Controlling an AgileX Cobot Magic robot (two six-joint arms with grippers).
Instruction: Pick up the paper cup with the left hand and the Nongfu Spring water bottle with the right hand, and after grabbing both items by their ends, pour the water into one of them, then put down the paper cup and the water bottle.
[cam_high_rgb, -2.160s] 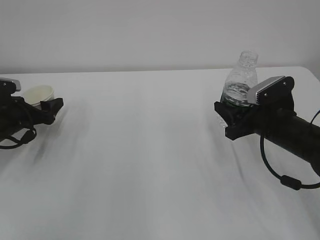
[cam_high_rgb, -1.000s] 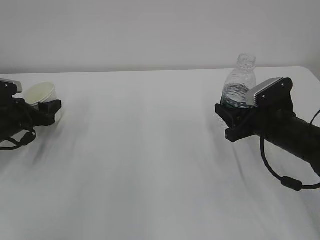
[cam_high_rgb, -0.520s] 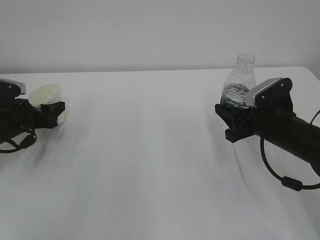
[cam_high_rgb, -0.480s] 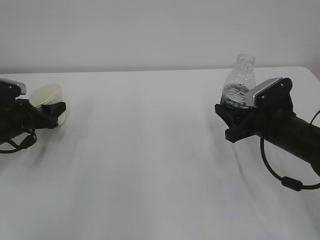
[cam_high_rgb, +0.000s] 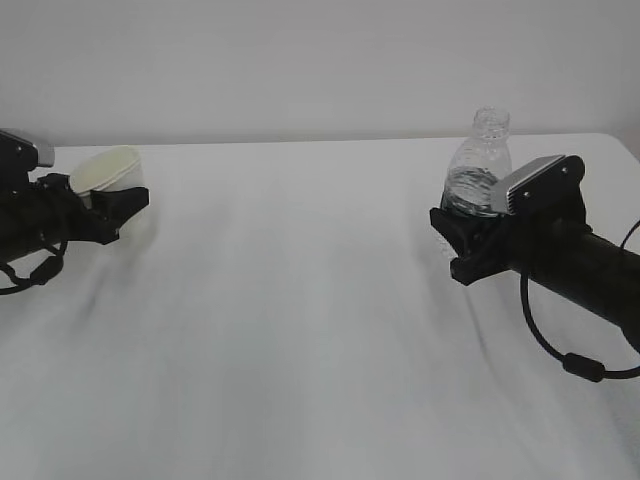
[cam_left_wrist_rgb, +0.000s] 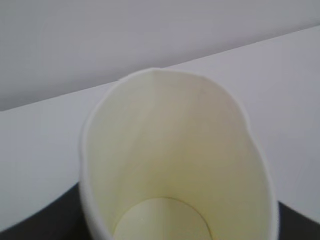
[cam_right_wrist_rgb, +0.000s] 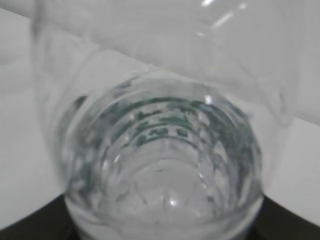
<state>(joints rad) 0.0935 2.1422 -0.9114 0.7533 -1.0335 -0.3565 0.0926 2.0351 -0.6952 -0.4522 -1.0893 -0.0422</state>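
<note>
Left tool (cam_high_rgb: 120, 205) gripping paper cup (cam_high_rgb: 108, 170) near tabletop (cam_high_rgb: 300, 330) left edge; right tool (cam_high_rgb: 462, 240) clamping Nongfu Spring water bottle (cam_high_rgb: 480, 165). Advice: bringing both toward middle slowly, cup upright.

Light is even and diffuse on my exterior feed; the table (cam_high_rgb: 300, 300) reads washed-out white with faint grey streaks. Soft shadow beside the cup (cam_high_rgb: 108, 170). Both arms show as near-black silhouettes. Wrist feeds are soft: cup rim blurred, bottle (cam_right_wrist_rgb: 165, 150) out of focus with small glints.
</note>
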